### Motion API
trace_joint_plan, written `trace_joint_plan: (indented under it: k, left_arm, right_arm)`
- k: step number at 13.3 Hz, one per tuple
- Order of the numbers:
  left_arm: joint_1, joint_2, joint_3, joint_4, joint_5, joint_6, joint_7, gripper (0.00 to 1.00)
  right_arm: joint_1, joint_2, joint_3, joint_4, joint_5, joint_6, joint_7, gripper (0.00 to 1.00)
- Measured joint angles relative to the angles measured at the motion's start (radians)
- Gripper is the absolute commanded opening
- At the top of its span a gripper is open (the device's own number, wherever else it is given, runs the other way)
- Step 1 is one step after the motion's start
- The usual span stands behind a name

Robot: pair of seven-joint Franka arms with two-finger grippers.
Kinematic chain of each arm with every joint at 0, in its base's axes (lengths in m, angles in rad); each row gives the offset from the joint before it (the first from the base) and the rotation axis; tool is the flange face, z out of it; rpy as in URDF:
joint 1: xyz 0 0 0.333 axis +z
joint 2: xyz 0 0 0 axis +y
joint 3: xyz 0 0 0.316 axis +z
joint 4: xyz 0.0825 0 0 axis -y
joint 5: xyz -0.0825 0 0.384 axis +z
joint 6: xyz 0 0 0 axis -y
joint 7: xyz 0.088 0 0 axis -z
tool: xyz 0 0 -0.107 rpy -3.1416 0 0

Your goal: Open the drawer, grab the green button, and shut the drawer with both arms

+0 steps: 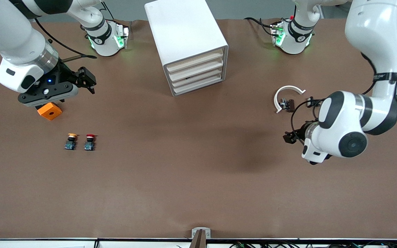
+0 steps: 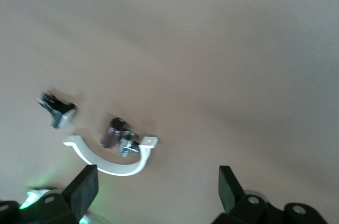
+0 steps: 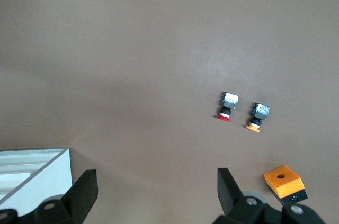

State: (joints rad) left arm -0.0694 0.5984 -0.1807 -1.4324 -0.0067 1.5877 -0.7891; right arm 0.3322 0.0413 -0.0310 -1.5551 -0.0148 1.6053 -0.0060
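The white cabinet point(image 1: 184, 31) stands at the middle of the table, close to the robots' bases. Its four cream drawer fronts point(image 1: 196, 74) are all shut, and I cannot tell which one is the drawer. I see no green button anywhere. My right gripper point(image 1: 85, 81) point(image 3: 157, 184) hangs open and empty over the table toward the right arm's end, beside the cabinet, whose corner point(image 3: 32, 173) shows in the right wrist view. My left gripper point(image 1: 289, 137) point(image 2: 159, 181) is open and empty, low over bare table toward the left arm's end.
An orange block point(image 1: 49, 111) point(image 3: 284, 180) lies under the right hand. A yellow-capped button point(image 1: 71, 141) point(image 3: 258, 115) and a red-capped one point(image 1: 89, 142) point(image 3: 228, 105) lie nearer the front camera. A white curved clip point(image 1: 288, 90) point(image 2: 111, 160) with small dark parts point(image 1: 287, 104) lies near the left gripper.
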Motion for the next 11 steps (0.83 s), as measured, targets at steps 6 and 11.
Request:
trace_joint_plan:
  k: [6,11]
  left_arm:
    - [-0.046,0.11,0.0,0.026,-0.091,0.004,-0.221,1.0]
    - [-0.046,0.15,0.0,0.031,-0.188,-0.014,-0.534,1.0]
  right_arm:
    - [0.011,0.0,-0.002,0.008,0.0,0.01,0.0,1.0]
    - [0.011,0.0,-0.002,0.013,0.0,0.01,0.0,1.0]
